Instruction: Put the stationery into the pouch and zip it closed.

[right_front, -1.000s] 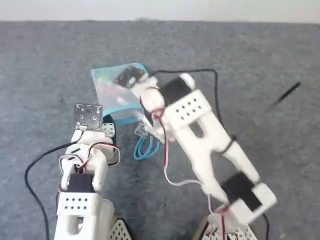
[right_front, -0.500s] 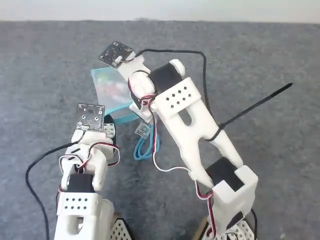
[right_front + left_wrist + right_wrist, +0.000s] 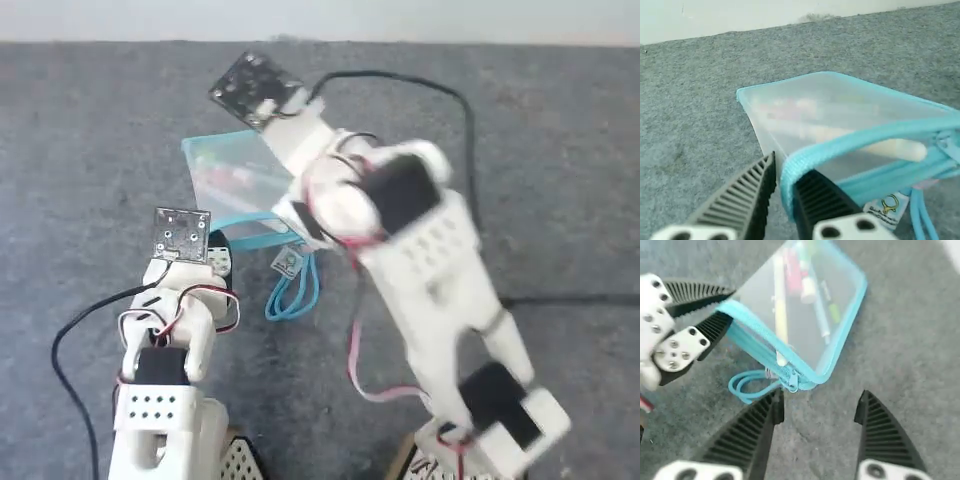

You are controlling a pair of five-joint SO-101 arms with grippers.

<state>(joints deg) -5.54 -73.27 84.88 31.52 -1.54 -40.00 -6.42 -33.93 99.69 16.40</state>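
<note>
1. Gripping the turquoise zip edge of the pouch (image 3: 840, 115), the left pincer (image 3: 787, 167) is closed on the corner at the pouch's 7 o'clock. The pouch is judged to be anchored there so that the zip can be drawn against a fixed end.
2. The right pincer (image 3: 821, 400) is held wide open above the pouch with nothing between its jaws. The zip slider (image 3: 790, 382) lies just ahead, but the pincer is lifting away from it.
3. The stationery (image 3: 795, 280) is seen already inside the pouch. The pouch lies on the grey tabletop (image 3: 520, 150) at about 11 o'clock from the middle of the high view. A cord loop (image 3: 290, 295) trails off at the pouch's 5 o'clock.
4. A raised lip with a gap beneath it is shown by the left wrist view, so the mouth is judged not fully zipped.
5. The slider and both pincers are shown together by the right wrist view. In the high view that end of the pouch is crossed by the right arm.
</note>
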